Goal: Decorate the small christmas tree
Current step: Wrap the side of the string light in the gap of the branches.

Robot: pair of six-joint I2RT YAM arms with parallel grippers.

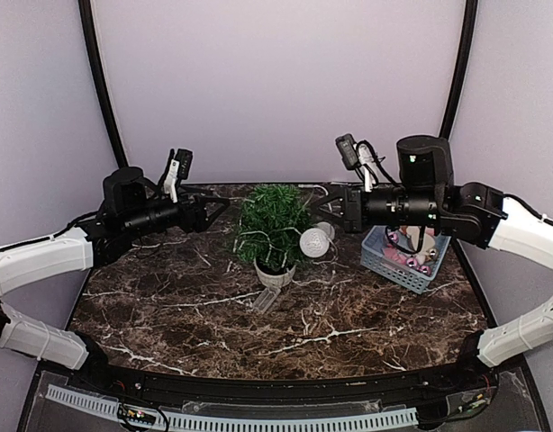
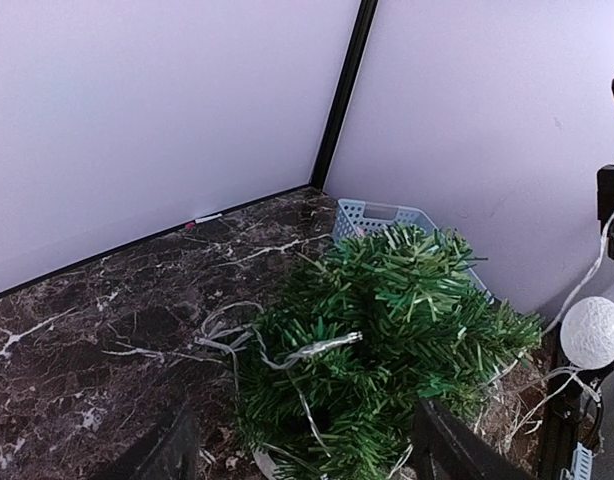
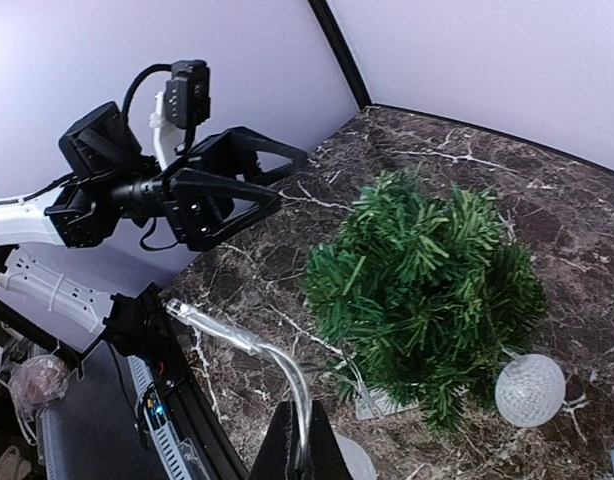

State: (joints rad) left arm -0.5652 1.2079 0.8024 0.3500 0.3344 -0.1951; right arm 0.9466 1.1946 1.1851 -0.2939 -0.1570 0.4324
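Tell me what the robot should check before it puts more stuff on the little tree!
1. The small christmas tree stands upright in its pot: ok.
2. The right hand is shut on the light string: ok.
3. The left hand is open and free to help: ok.
4. The white ball sits on a branch: cannot tell.
5. The blue basket has things left inside: ok.

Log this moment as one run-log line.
left gripper: open, clear of small christmas tree | right gripper: shut on light string | white ball: at tree's right side
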